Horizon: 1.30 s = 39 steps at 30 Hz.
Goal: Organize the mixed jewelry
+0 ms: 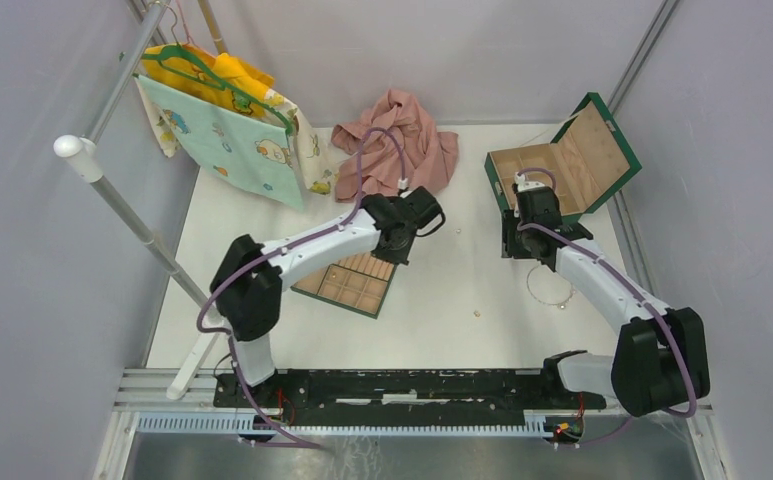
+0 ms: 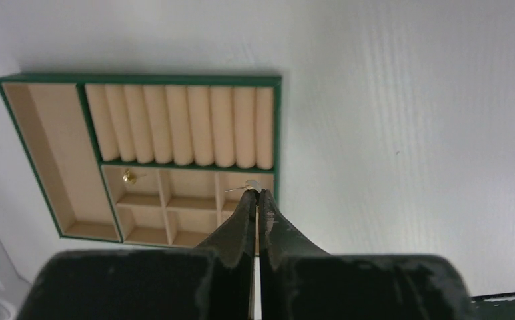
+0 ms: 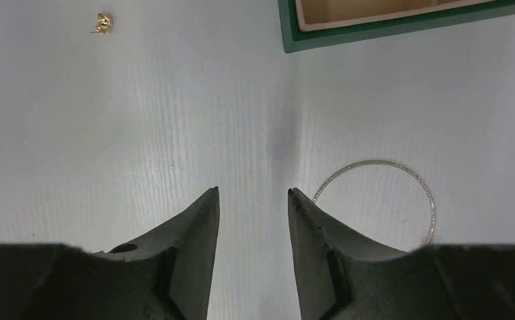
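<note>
My left gripper [image 2: 259,193] is shut on a tiny pale earring stud [image 2: 254,186], whose thin pin sticks out to the left. It hangs above the right small compartments of the tan tray [image 2: 278,127]. One gold piece [image 2: 129,177] lies in a small compartment of that tray. From above, the left gripper [image 1: 399,250] is over the tray's [image 1: 334,290] far corner. My right gripper [image 3: 253,193] is open and empty above the white table. The thin silvery wire loop [image 3: 374,161] lies just to its right. A loose gold piece [image 3: 103,23] lies mid-table.
The open green box [image 1: 562,165] stands at the back right, its corner [image 3: 388,23] just beyond the right gripper. A pink cloth [image 1: 402,140] lies at the back centre. Clothes on a hanger [image 1: 227,120] hang from a rack at the left. A small bead [image 1: 478,312] lies mid-table.
</note>
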{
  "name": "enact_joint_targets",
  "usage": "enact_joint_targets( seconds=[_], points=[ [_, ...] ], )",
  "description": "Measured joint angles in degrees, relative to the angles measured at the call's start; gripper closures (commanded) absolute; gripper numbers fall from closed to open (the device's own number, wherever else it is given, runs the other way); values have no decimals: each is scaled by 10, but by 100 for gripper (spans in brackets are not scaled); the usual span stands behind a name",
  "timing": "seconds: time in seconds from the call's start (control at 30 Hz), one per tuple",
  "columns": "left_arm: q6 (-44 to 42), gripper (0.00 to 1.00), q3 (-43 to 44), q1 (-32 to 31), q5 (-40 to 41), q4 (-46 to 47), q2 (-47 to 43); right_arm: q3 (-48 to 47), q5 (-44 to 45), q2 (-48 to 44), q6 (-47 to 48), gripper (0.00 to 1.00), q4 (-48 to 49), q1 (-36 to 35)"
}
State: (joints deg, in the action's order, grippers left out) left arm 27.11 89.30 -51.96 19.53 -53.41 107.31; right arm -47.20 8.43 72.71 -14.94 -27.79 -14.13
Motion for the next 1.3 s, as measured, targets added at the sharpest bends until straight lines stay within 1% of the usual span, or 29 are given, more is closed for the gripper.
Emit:
enact_joint_targets(
  seconds=[0.13,0.37,0.53,0.6,0.67,0.7,0.9,1.03,1.17,1.3],
  points=[
    [17,98,-74,29,0,-5,-57,-7,-10,15,0,52,4,0],
    [39,98,-180,113,0,9,-87,-22,-23,33,0,52,9,0],
    [39,98,-208,137,0,18,-88,-28,-24,35,0,52,12,0],
    [39,91,-208,140,0,26,-88,-29,-25,35,0,52,12,0],
    [39,77,-208,141,0,31,-88,-29,-24,35,0,52,12,0],
    [40,74,-208,141,0,32,-88,-30,-24,35,0,52,12,0],
    [48,65,-208,141,1,39,-88,-30,-24,35,0,52,12,0],
    [48,64,-207,141,2,39,-88,-30,-24,36,1,52,12,0],
    [47,53,-189,138,2,35,-88,-34,-24,37,1,52,12,0],
    [40,45,-126,113,-2,33,-85,-36,-24,41,2,52,12,0]
  ],
)
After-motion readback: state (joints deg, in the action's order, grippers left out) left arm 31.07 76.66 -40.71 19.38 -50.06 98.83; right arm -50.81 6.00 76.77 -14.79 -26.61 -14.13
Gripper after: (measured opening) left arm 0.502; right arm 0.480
